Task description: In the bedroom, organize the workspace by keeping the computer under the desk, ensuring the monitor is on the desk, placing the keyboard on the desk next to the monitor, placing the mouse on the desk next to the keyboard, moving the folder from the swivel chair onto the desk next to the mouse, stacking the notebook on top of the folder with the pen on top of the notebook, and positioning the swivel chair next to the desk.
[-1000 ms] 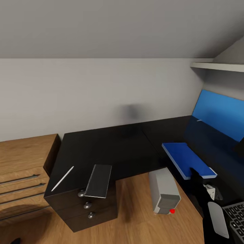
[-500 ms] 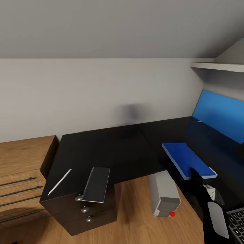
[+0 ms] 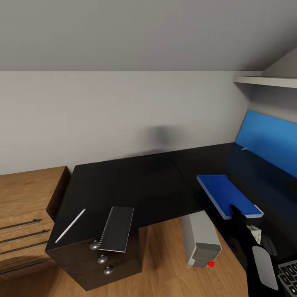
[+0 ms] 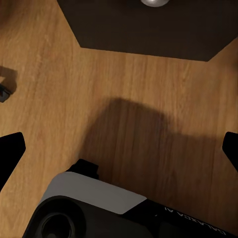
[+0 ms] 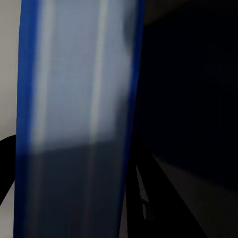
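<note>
The glossy black desk (image 3: 136, 181) fills the middle of the head view. The silvery pen (image 3: 70, 225) and the dark notebook (image 3: 117, 229) lie on its near left end, above the drawers. My right gripper (image 3: 238, 211) holds the blue folder (image 3: 225, 192) by its near edge, level over the desk's inner edge; the same folder (image 5: 74, 99) is a close blue band in the right wrist view. The grey computer (image 3: 200, 239) stands on the floor under the desk. A keyboard (image 3: 288, 274) corner lies at the lower right. The monitor (image 3: 268, 138) looks blue. My left gripper (image 4: 119, 151) is open above the floor. The swivel chair is out of view.
A light wooden cabinet (image 3: 24, 222) with drawers stands left of the desk. A white shelf (image 3: 266, 80) hangs on the wall at the upper right. Wooden floor (image 3: 165, 264) lies between the drawer block and the computer. A dark block with a silver knob (image 4: 154, 2) is near my left gripper.
The whole view has shifted: desk drawers, pen and notebook sit further left and lower, the keyboard lower right. The folder and my right arm keep their place in the picture.
</note>
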### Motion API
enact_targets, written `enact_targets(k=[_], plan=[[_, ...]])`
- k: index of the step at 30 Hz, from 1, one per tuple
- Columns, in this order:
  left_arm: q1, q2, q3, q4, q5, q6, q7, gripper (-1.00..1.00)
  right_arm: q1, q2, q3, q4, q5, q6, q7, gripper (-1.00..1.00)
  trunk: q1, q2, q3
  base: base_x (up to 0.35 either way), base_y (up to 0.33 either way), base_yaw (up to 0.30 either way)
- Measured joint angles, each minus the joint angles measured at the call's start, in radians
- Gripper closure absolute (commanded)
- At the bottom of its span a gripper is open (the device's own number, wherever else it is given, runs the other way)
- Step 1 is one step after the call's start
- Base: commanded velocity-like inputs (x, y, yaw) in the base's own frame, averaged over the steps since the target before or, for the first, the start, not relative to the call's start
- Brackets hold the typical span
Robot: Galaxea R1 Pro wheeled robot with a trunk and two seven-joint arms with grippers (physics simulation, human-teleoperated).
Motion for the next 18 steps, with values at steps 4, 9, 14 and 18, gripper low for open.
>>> enact_targets(k=[4, 9, 14, 18], plan=[[0.000, 0.000, 0.000, 0.000, 0.000, 0.000, 0.000, -1.00, 0.000, 0.000, 0.000, -0.001, 0.002, 0.000, -0.001, -1.00, 0.000, 0.000, 0.000, 0.000, 0.000, 0.000], [0.000, 0.000, 0.000, 0.000, 0.000, 0.000, 0.000, -1.00, 0.000, 0.000, 0.000, -0.001, 0.002, 0.001, -0.001, -1.00, 0.000, 0.000, 0.000, 0.000, 0.000, 0.000], [0.000, 0.000, 0.000, 0.000, 0.000, 0.000, 0.000, -1.00, 0.000, 0.000, 0.000, -0.001, 0.002, 0.001, 0.000, -1.00, 0.000, 0.000, 0.000, 0.000, 0.000, 0.000], [0.000, 0.000, 0.000, 0.000, 0.000, 0.000, 0.000, -1.00, 0.000, 0.000, 0.000, -0.001, 0.002, 0.001, 0.000, -1.00, 0.000, 0.000, 0.000, -0.101, -0.013, 0.000]])
